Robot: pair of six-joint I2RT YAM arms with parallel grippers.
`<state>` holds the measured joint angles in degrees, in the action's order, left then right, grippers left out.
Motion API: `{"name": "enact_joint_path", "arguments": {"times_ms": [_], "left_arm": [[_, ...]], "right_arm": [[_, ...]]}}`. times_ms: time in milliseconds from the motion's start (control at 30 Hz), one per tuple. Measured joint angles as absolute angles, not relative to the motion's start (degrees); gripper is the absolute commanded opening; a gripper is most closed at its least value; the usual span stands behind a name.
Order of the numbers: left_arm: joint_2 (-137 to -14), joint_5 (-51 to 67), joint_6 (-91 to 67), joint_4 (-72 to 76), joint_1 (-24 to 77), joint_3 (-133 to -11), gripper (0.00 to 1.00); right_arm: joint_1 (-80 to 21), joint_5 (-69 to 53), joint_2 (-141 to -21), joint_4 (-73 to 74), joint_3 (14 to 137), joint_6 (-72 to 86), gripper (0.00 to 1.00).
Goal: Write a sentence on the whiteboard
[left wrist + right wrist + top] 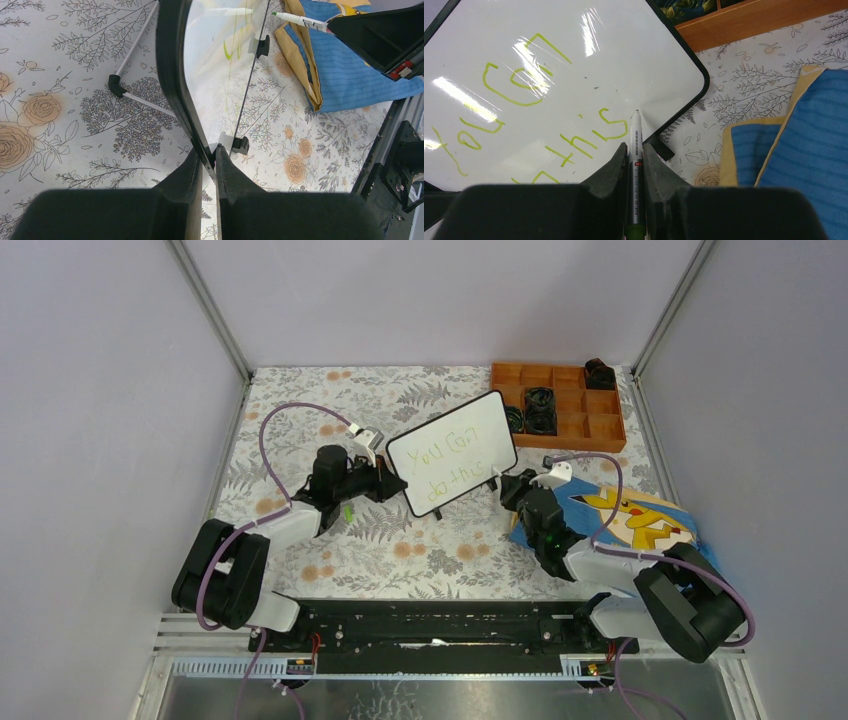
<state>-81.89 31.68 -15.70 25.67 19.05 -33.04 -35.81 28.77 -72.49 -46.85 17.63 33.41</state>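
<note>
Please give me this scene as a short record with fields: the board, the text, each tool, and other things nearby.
whiteboard: propped at a slant, black frame
sentence: green, two lines, reads about "You Can do this"
left tool: shut on the whiteboard's edge
right tool: shut on a marker
marker tip: near the last "s"; contact unclear
behind board: orange tray
under right arm: blue Pikachu cloth
</note>
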Motion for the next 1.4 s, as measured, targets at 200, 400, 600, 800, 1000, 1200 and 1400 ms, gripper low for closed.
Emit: {"name": "enact_joint_path", "arguments": {"times_ms": [200,400,600,800,1000,1200,1400], "left_arm": [[-81.89,31.68,-15.70,25.67,19.05,-33.04,0.00],[-81.89,31.68,-15.70,25.67,19.05,-33.04,0.00],[-81.89,31.68,-15.70,25.69,19.05,-33.04,0.00],[-81.89,31.70,-15.70,25.69,19.05,-33.04,0.00],[-81.89,31.68,-15.70,25.76,19.14,-33.04,0.00],[-81.89,31.70,-15.70,25.76,19.14,-33.04,0.00],[-81.89,31.70,-15.70,25.76,19.14,-33.04,0.00]], "right_arm": [[-35.81,28.77,-73.80,-47.42,17.85,33.50,0.00],[-35.70,27.88,-75.16,-47.66,18.28,33.52,0.00],[-35.44,27.31,-75.99,-48.77,18.61,33.56,0.00],[-35.22,27.31,-76.49,-48.88,18.61,33.80,0.00],[-35.11,27.33,-76.99,-49.21,18.61,34.00,0.00],[-35.09,27.33,-76.99,-49.19,18.61,34.02,0.00],[-35.09,27.35,-76.99,-49.17,18.61,34.20,0.00]]}}
